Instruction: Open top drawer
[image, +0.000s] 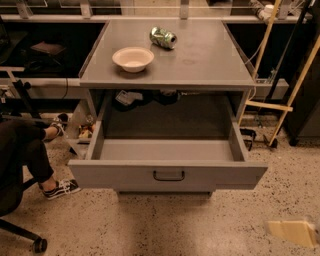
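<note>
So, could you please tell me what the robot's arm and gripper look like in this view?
Only a part of the gripper shows, at the lower right edge over the speckled floor: a flat, pale yellow, wedge-like piece. No arm casing, cables or markings are in view.

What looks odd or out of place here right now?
A green drink can lies tipped on its side on the grey cabinet top, behind the beige bowl. The wide grey top drawer sits pulled out; the gripper is low right, clear of it.

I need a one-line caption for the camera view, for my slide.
Top drawer open; gripper low at right, apart from it; bowl and can on the cabinet.
</note>
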